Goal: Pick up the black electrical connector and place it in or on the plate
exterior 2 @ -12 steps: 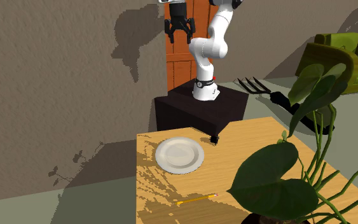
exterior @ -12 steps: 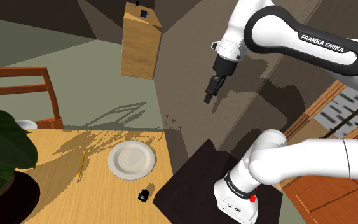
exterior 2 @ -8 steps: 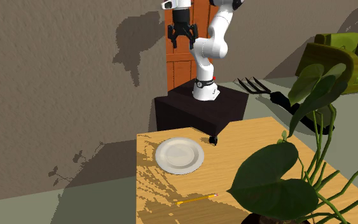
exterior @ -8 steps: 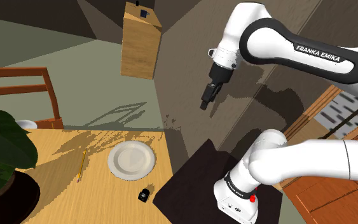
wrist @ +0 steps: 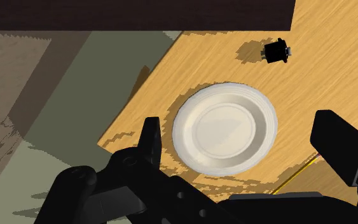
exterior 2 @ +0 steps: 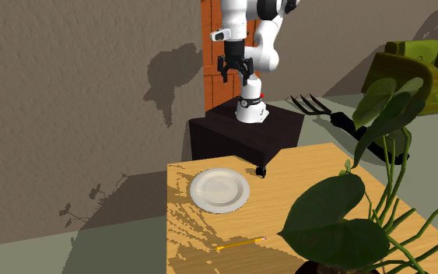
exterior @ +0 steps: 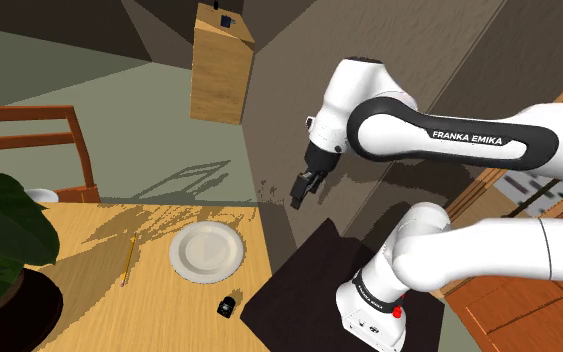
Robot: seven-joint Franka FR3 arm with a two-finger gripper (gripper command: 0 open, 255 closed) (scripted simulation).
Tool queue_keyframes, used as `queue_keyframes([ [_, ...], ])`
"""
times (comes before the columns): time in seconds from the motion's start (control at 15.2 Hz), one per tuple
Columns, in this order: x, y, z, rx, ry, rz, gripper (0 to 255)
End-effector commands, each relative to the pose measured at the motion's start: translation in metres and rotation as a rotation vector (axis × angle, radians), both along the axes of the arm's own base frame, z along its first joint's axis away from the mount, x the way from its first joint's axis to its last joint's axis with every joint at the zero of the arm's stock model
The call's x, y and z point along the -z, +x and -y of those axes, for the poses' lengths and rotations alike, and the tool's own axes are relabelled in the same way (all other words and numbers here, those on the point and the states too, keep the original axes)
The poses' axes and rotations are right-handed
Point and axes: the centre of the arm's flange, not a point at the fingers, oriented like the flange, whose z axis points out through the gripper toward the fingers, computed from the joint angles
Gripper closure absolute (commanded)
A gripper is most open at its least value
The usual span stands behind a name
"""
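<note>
Shoulder view: my forearm (exterior: 449, 140) at centre right reads FRANKA EMIKA. My gripper (exterior: 297, 193) hangs mid-frame, fingers apart, holding nothing. The black connector (exterior: 227, 306) lies on the wooden table (exterior: 89, 290) at lower centre, just beside the white plate (exterior: 177, 258), not touching it

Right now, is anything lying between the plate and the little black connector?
No. In the wrist view, bare wooden table separates the plate and the connector.
</note>
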Motion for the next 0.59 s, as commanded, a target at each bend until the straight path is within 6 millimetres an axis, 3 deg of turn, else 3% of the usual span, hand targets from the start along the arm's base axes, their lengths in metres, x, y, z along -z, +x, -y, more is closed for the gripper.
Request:
queue_keyframes([
  [0.0,0.023,-0.003,-0.015,0.019,-0.004,0.004,0],
  [0.53,0.114,-0.004,-0.071,0.087,-0.021,0.012,0],
])
